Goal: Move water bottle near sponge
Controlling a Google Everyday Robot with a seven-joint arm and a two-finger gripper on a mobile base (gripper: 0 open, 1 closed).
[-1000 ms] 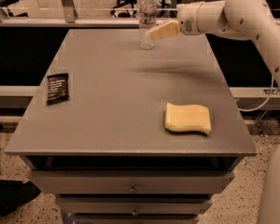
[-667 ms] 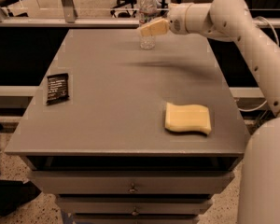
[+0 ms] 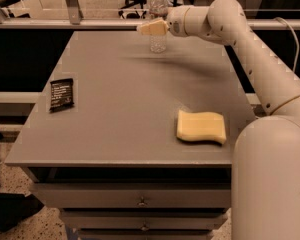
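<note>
Gripper (image 3: 151,28): placed at the label band of the water bottle (image 3: 158,43); whether the fingers are wide or closed on it cannot be told.
Water bottle: stands upright at the far edge of the surface (image 3: 125,84), well apart from the sponge (image 3: 201,126).
Sponge: lies flat near the front right corner.
Step in hand: judged to be the grasp of the bottle.
Advice: the bottle should be held firmly at the middle and kept upright, because it is tall and can be tipped easily; it should be set down just beside the sponge, not on it.
Black packet (image 3: 61,94): lies at the left, out of the way.
</note>
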